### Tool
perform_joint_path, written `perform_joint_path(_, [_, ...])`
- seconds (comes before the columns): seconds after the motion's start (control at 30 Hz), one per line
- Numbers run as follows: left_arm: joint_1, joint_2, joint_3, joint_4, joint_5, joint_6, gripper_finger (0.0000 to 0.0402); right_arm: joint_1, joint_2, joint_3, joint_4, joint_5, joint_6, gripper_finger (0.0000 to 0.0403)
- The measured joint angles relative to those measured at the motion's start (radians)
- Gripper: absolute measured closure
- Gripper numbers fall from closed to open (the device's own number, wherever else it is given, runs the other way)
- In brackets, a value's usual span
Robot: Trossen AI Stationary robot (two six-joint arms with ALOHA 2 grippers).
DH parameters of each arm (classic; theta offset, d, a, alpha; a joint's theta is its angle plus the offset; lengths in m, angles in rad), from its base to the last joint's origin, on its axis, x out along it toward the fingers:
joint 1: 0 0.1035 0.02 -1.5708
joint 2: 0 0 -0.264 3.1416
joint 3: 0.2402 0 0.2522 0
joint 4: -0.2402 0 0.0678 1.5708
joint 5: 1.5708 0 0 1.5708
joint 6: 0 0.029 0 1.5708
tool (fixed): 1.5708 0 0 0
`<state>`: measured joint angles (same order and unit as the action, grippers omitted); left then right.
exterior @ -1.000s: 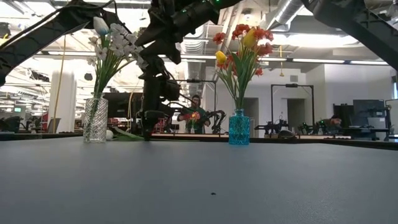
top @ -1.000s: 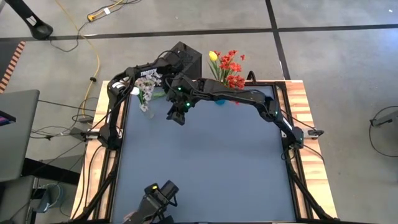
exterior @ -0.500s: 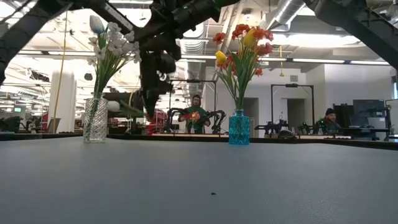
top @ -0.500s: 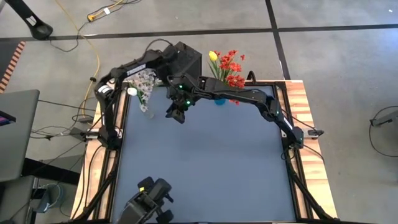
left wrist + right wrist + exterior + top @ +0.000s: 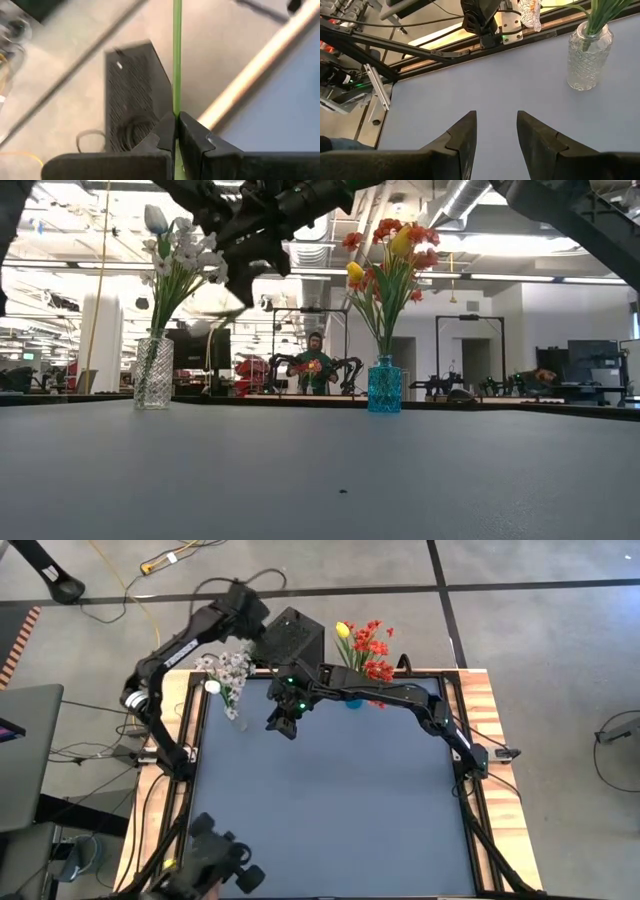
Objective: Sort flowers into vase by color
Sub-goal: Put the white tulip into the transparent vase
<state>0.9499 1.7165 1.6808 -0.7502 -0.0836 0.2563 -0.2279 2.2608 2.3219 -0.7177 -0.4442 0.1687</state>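
Since earlier frame, left arm raised and swung back beyond table's far edge, green stem carried with it.

Right gripper (image 5: 283, 726) hovered above mat, fingers spread, nothing held; nearer to clear vase (image 5: 233, 710) than left one, but empty.

Left gripper (image 5: 176, 131) pressed together on stem (image 5: 177, 55); stem's long axis runs straight out from fingertips. Blossom not seen.

Clear vase with white flowers (image 5: 178, 255) lies below and toward table from left gripper. Blue vase (image 5: 384, 387) holds red and yellow.

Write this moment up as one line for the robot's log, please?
left gripper: shut on green stem, raised beyond table's far edge | right gripper: open, empty, over table | clear vase: white flowers | blue vase: red, yellow
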Motion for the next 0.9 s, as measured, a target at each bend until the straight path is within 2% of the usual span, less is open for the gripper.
perform_joint_path(0.3, [0.019, -0.191, 0.000, 0.158, -0.086, 0.072, 0.0401, -0.019, -0.033, 0.024, -0.006, 0.001, -0.022, 0.0237])
perform_joint_path(0.4, [0.026, -0.263, 0.000, 0.166, -0.080, 0.094, 0.0401, -0.027, -0.067, 0.024, -0.005, 0.001, -0.110, 0.0237])
perform_joint_path(0.53, [0.027, -0.368, 0.000, 0.154, -0.056, 0.082, 0.0401, -0.030, -0.139, 0.024, 0.010, 0.019, -0.295, 0.0237])
perform_joint_path(0.7, [0.011, -0.484, 0.001, 0.085, 0.012, -0.016, 0.0401, -0.018, -0.230, 0.025, 0.086, 0.157, -0.621, 0.0237])
perform_joint_path(0.83, [-0.003, -0.557, 0.001, -0.009, 0.079, -0.086, 0.0401, -0.001, -0.267, 0.026, 0.191, 0.287, -0.928, 0.0237])
perform_joint_path(0.9, [-0.010, -0.590, 0.001, -0.027, 0.096, -0.103, 0.0401, 0.004, -0.273, 0.026, 0.261, 0.319, -1.085, 0.0237])
